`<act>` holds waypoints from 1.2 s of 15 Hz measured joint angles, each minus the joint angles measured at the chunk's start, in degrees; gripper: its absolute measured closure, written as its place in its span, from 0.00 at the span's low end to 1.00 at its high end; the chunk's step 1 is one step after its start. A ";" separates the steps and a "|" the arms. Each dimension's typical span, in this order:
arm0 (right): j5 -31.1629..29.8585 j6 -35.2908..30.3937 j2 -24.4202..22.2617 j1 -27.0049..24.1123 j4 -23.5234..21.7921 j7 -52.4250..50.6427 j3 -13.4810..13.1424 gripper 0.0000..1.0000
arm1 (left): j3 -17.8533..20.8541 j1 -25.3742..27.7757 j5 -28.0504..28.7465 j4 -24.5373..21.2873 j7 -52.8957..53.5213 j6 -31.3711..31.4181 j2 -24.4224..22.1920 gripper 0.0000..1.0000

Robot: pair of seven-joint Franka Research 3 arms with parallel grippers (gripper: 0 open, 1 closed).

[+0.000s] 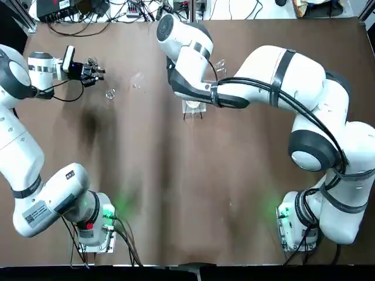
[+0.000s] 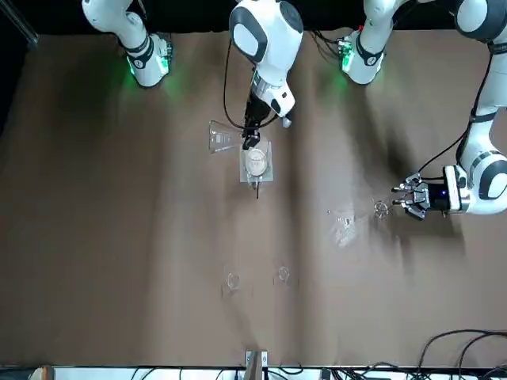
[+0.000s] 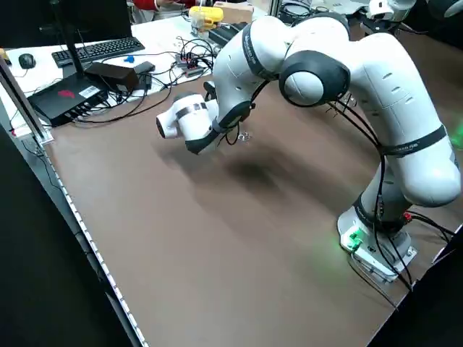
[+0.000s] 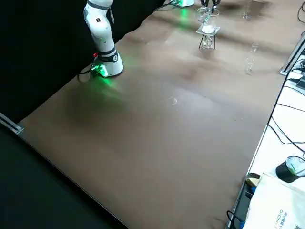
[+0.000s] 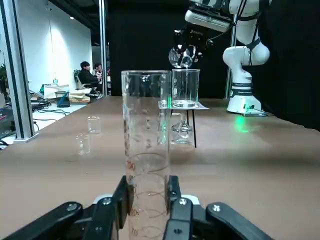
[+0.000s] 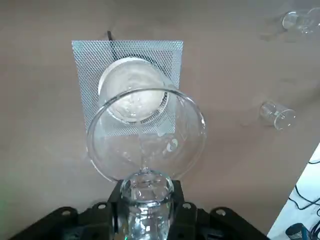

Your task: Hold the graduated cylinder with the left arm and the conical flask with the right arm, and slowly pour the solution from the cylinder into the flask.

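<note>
The graduated cylinder [image 5: 146,125] stands upright near the table's far left, part filled with clear liquid; from overhead its round foot [image 1: 110,93] shows. My left gripper [image 5: 147,192] is level at the tube's lower half and shut on it, one finger on each side. From across the table the left gripper [image 2: 398,198] sits just beside the cylinder's foot [image 2: 381,209]. My right gripper [image 6: 146,192] is shut on the neck of the conical flask [image 6: 146,150], tipped on its side. The flask [image 5: 180,56] hangs right above a beaker. In the top view the right arm hides its gripper.
The wide beaker [image 2: 256,161] sits on a white square mesh stand [image 6: 90,55] at the table's far middle. Another clear glass vessel stands under the stand. Two small glass beakers [image 2: 232,281] [image 2: 283,275] stand near the far edge. Cables and a keyboard lie beyond that edge.
</note>
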 joint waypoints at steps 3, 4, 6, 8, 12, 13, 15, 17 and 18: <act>-0.04 0.00 0.02 0.04 0.00 0.00 0.00 0.61 | 0.01 0.00 0.01 0.00 0.00 0.30 0.09 0.57; -0.06 0.00 0.03 0.04 0.00 0.00 0.00 0.61 | 0.01 0.00 0.01 0.00 0.01 0.59 0.19 0.48; -0.07 0.00 0.03 0.04 0.03 0.00 -0.05 0.61 | 0.02 0.00 0.14 0.00 0.02 0.89 0.27 0.30; -0.07 -0.16 0.03 -0.02 0.97 0.00 -0.39 0.61 | 0.05 0.01 1.40 0.30 0.02 0.93 0.27 0.02; 2.87 -0.63 -0.15 -2.19 2.46 -0.18 -0.51 0.61 | 1.41 0.36 3.51 1.54 0.02 1.04 -0.19 0.00; 3.57 -0.63 -0.46 -2.92 2.82 -0.53 -0.52 0.61 | 2.03 0.78 4.37 1.98 0.01 1.01 -0.79 0.00; 6.15 -0.65 -1.25 -4.09 3.30 -1.03 -0.52 0.61 | 2.53 2.76 6.81 2.92 -0.47 0.85 -2.87 0.00; 8.22 -0.66 -2.22 -4.91 3.55 -1.22 -0.52 0.61 | 2.53 4.71 9.55 4.08 -1.68 0.14 -6.31 0.00; 9.11 -0.67 -2.66 -5.25 3.66 -1.27 -0.52 0.61 | 2.51 5.27 10.60 4.88 -2.91 -0.41 -8.52 0.00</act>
